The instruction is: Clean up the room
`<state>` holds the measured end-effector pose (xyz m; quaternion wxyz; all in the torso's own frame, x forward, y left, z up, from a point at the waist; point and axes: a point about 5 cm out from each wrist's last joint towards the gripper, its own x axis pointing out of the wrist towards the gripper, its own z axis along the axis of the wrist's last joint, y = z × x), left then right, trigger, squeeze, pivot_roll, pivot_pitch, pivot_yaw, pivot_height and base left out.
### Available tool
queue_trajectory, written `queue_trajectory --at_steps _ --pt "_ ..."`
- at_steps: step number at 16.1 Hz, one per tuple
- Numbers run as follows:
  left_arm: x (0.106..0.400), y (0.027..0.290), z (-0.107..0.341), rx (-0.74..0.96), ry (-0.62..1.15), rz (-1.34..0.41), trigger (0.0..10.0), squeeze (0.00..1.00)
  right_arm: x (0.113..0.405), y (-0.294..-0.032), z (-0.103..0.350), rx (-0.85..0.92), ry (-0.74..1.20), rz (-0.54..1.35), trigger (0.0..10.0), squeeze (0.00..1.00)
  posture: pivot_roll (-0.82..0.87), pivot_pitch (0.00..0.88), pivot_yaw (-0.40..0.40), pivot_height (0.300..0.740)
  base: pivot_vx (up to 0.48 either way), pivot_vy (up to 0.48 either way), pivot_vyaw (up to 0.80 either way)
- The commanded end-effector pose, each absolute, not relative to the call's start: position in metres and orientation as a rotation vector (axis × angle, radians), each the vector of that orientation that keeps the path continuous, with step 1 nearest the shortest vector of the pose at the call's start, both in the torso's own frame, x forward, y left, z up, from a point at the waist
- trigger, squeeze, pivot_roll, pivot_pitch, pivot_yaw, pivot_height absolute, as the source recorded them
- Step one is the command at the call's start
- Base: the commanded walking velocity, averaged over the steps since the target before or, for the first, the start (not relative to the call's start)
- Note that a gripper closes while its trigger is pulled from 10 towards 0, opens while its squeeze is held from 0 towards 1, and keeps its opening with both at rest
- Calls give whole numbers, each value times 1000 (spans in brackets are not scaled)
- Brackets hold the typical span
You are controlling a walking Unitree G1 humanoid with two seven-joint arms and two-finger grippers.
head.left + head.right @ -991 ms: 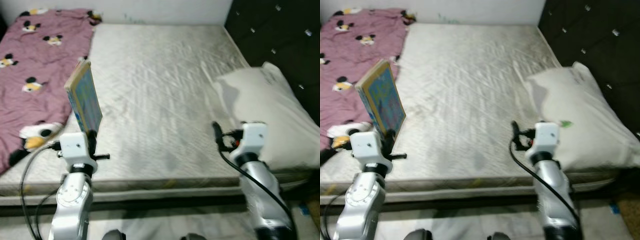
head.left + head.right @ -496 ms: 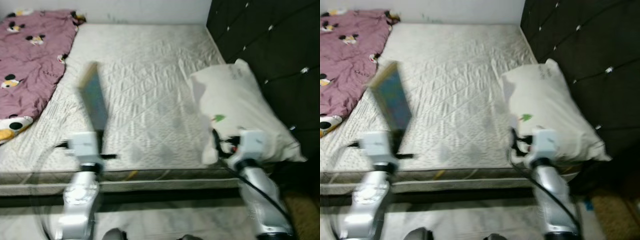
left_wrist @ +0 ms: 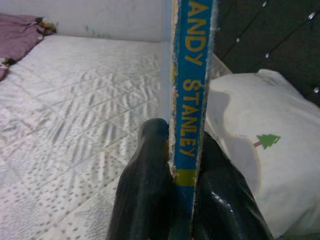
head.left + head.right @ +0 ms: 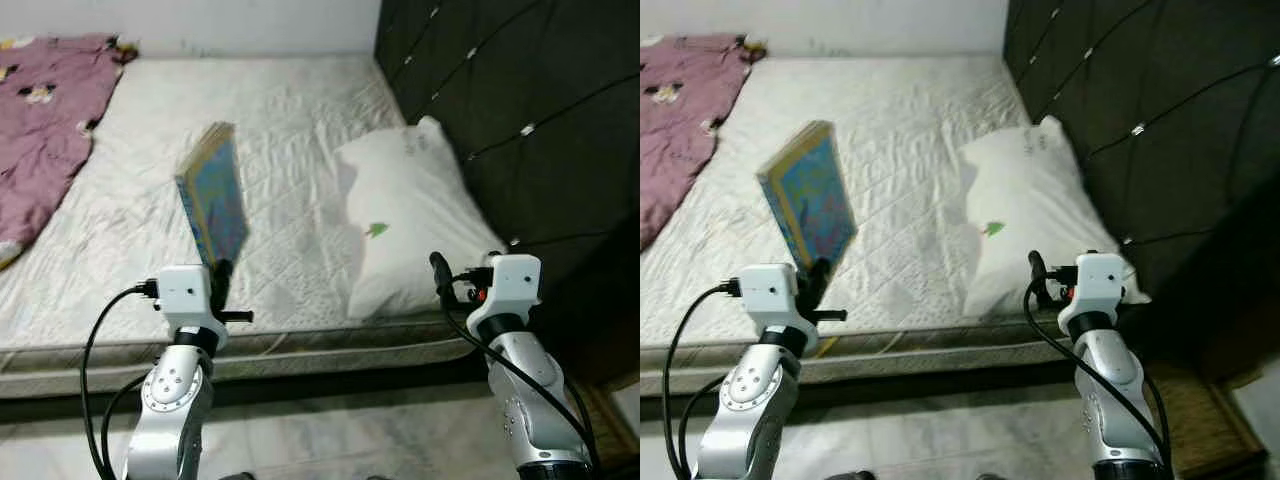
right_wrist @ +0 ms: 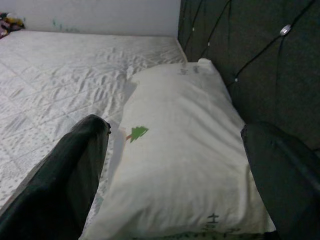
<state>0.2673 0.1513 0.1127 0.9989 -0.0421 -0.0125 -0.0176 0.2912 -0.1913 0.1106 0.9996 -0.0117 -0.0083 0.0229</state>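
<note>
Book [image 4: 213,194] upright above mattress [image 4: 290,110] edge.

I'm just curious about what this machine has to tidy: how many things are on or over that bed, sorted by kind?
Books: 1, the book, held up over the bed by the left gripper
Pillows: 1, the pillow, by the dark headboard
Blankets: 1, the pink blanket, at the far left
Total: 3
</note>
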Motion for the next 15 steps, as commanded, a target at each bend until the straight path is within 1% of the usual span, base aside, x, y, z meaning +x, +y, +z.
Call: queue_trajectory --at_steps 1,11,15 --pt "268 160 123 -82 -78 -14 10000 0 293 -187 111 -16 -17 60 10000 0 -5 134 -26 740 296 0 0" --pt "270 158 123 -87 -80 -18 10000 0 296 -185 111 -16 -19 61 10000 0 -8 137 -27 740 317 0 0" --pt "272 161 121 -86 -64 56 10000 0 297 -185 111 -14 -18 61 10000 0 -6 140 -28 740 0 0 0"
